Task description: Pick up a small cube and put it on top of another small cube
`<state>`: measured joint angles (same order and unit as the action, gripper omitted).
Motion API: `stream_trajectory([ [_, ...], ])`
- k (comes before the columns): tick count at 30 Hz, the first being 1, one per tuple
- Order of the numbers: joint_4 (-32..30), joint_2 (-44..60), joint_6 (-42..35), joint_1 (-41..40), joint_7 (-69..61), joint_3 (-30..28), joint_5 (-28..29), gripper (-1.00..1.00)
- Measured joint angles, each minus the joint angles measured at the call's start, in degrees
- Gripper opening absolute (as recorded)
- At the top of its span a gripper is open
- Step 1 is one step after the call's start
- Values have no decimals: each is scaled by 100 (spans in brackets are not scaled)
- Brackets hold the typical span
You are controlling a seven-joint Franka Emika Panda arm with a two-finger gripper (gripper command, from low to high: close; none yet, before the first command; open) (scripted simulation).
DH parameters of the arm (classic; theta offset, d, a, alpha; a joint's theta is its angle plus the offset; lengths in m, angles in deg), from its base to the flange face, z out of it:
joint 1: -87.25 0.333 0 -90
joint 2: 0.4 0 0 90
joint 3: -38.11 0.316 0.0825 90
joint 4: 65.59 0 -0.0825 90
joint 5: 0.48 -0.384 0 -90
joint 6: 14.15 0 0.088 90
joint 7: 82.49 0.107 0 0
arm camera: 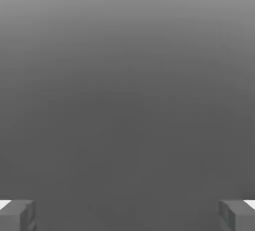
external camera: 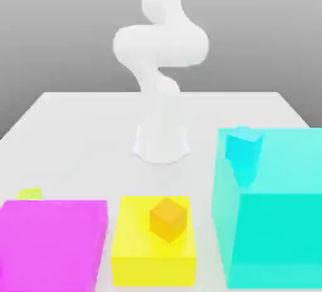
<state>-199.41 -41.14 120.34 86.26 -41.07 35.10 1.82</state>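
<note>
The small lime yellow-green cube (external camera: 29, 194) peeks out just behind the far edge of the big magenta block (external camera: 53, 237), at the exterior view's left. An orange small cube (external camera: 169, 218) rests on top of the yellow block (external camera: 153, 247). A light-blue small cube (external camera: 243, 149) sits on the tall cyan block (external camera: 277, 202). The white arm (external camera: 160, 51) rises from its base (external camera: 161, 143) at the table's middle and leaves the picture at the top. In the hand view my gripper (arm camera: 127, 215) is open, its two grey fingertips (arm camera: 17, 215) far apart with nothing between them, facing plain grey background.
Three big blocks line the near edge of the white table (external camera: 82, 133): magenta at the exterior view's left, yellow in the middle, tall cyan at the right. Bare table lies between the blocks and the arm's base.
</note>
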Motion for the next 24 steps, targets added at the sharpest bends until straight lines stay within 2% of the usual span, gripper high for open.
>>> stream_trajectory([
  [8, -662, 1608, 879, -331, -1617, -1205, 486, 0],
  [14, -1156, 2814, 1548, -540, -3137, -2221, 381, 0],
  [19, -1569, 3934, 2109, -893, -4881, -2808, -373, 0],
  [22, -1802, 4644, 2411, -1443, -6143, -2705, -1123, 0],
  [24, -1810, 5098, 2658, -1776, -6762, -2382, -1677, 0],
])
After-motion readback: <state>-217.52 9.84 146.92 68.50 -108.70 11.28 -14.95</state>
